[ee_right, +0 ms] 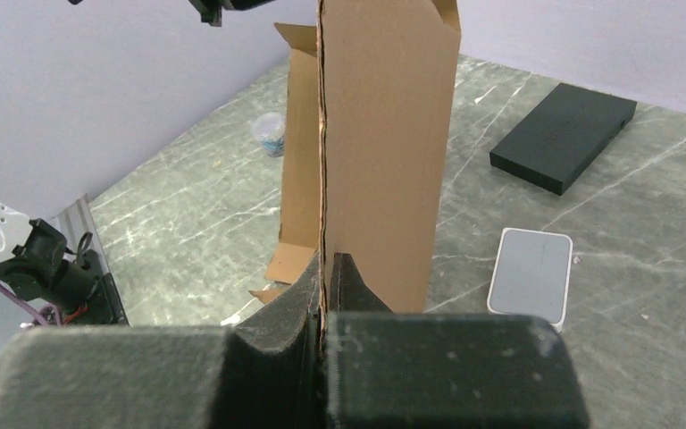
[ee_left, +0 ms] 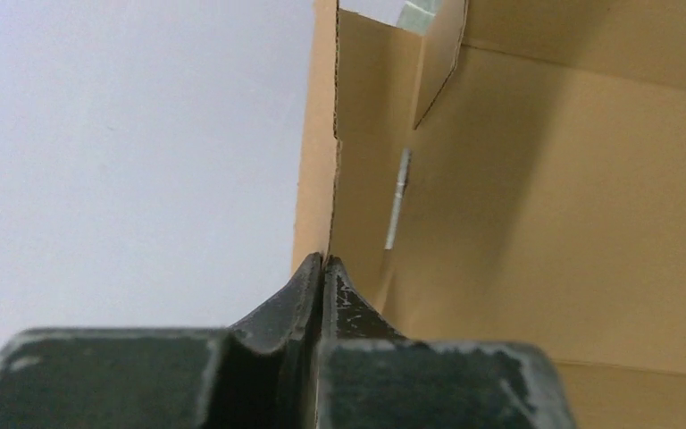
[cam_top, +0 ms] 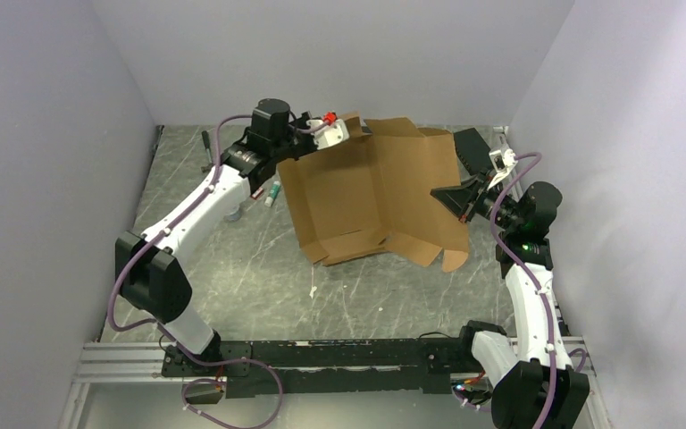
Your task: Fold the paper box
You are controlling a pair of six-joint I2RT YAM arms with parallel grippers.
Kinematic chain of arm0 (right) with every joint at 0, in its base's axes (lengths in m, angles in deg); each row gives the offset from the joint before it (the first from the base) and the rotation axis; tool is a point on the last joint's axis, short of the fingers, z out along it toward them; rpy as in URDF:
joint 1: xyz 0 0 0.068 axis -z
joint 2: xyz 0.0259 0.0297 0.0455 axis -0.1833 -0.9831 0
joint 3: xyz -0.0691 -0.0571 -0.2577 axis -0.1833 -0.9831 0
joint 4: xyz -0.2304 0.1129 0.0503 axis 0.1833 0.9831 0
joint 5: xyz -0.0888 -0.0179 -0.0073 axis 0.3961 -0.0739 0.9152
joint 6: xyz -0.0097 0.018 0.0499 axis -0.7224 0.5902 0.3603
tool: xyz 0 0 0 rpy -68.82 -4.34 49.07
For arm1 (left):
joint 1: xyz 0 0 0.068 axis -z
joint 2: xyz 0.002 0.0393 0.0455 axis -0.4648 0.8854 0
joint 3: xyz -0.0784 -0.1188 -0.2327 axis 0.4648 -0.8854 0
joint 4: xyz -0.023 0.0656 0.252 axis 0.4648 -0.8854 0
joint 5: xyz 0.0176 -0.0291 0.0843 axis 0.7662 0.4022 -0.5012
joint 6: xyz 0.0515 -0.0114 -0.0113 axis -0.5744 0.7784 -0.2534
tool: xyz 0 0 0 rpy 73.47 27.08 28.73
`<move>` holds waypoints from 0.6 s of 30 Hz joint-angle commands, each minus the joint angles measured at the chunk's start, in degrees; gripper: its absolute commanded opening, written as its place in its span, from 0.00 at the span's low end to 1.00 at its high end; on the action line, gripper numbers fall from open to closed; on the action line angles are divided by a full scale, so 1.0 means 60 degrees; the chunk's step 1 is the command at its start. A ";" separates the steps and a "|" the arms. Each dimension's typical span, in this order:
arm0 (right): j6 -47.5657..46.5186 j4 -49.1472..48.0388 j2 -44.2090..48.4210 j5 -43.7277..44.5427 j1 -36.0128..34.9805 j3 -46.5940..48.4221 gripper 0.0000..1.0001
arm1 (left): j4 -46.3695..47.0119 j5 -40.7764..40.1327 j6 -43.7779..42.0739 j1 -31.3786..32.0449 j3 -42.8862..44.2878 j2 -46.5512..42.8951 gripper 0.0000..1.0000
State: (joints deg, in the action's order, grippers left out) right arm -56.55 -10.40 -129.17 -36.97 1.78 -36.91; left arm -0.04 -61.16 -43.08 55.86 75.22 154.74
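Status on paper box (cam_top: 371,192): partly formed sheet, hanging tilted between the two arms over the far half of the tabletop (cam_top: 259,295). Flaps splayed, nothing locked in. Lowest near corner looks down on the tabletop; can't confirm contact.

Left gripper (ee_left: 323,266): jaws pinched closed on the thin raw edge of a side panel at the box's far-left corner. Right gripper (ee_right: 324,261): jaws clamped closed on the edge of an upright flap on the box's right side. Left bite is shallow, right at the rim; right bite is deep.

Handling, my read: single-wall corrugated, light, so weight is no problem. Stiff across the panels but hinges freely on the die-cut creases, so it'll flop at any crease that isn't supported. Dry paper surface, pads should hold without slip. Edge pinches can crush the flutes or tear at the slot cuts if pulled sideways. Big panel acts like a sail; fast swings would twist it in the grip.

Where to grab: flap edges mid-length and close to a crease, not at corners or next to slots. Drive folds along the crease line, not against the flat of a panel.

Clutter: black slab (ee_right: 564,136) and white case (ee_right: 531,273) lie on the tabletop to the box's right, apart from it. Small cup (ee_right: 271,134) sits beyond on the left. Folding flaps could sweep any of them.
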 commanded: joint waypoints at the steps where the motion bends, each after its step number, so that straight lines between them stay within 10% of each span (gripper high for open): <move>1: 0.0016 -0.0555 0.0045 -0.0157 0.0038 -0.0028 0.00 | 0.0715 -0.0933 -0.0752 0.0390 -0.0101 -0.0311 0.00; 18: 0.0691 -0.0915 -0.0001 0.0017 0.0053 -0.0026 0.00 | 0.1195 -0.1107 -0.0914 0.0968 -0.2220 -0.2230 0.00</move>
State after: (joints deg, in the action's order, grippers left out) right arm -54.01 -11.86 -129.19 -36.47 1.80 -37.19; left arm 4.88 -67.26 -46.55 60.80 62.50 143.79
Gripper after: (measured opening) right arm 0.019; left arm 0.013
